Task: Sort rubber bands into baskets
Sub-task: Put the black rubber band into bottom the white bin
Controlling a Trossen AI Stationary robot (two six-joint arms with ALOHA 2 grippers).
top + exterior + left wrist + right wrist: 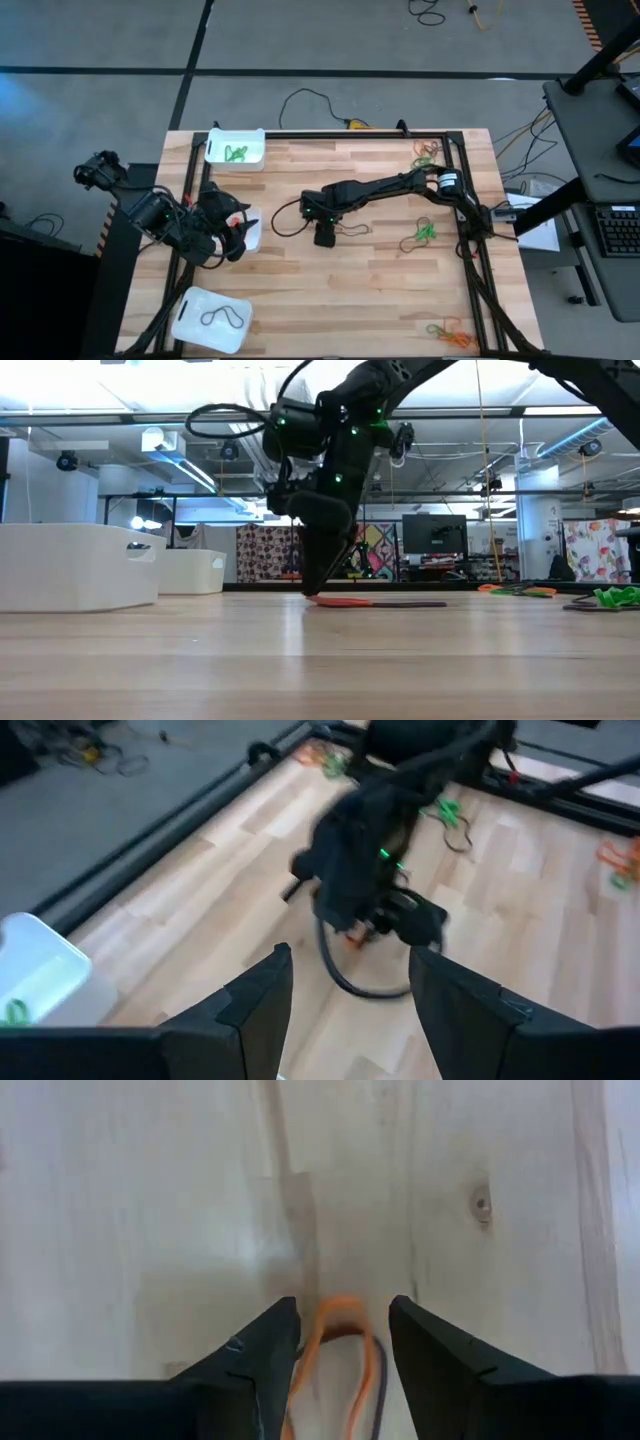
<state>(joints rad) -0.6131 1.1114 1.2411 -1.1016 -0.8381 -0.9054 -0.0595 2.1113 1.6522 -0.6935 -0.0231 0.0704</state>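
My right gripper (323, 238) reaches to the table's middle, pointing down, its fingertips (312, 592) at the tabletop. It is open, and its two fingers stand on either side of the end of an orange rubber band (340, 1338) that lies flat on the wood, with a dark band (378, 1380) beside it. Both bands show in the low view (345, 601). My left gripper (238, 226) is open and empty at the table's left, above the middle white basket (255, 238). A far-left basket (236, 147) holds green bands; a near-left basket (212, 318) holds a black band.
More green and orange bands lie at the right middle (420, 235), the far right corner (428, 152) and the near right corner (450, 335). A black frame (465, 200) runs along the table's edges. A black cable (285, 215) loops beside my right gripper.
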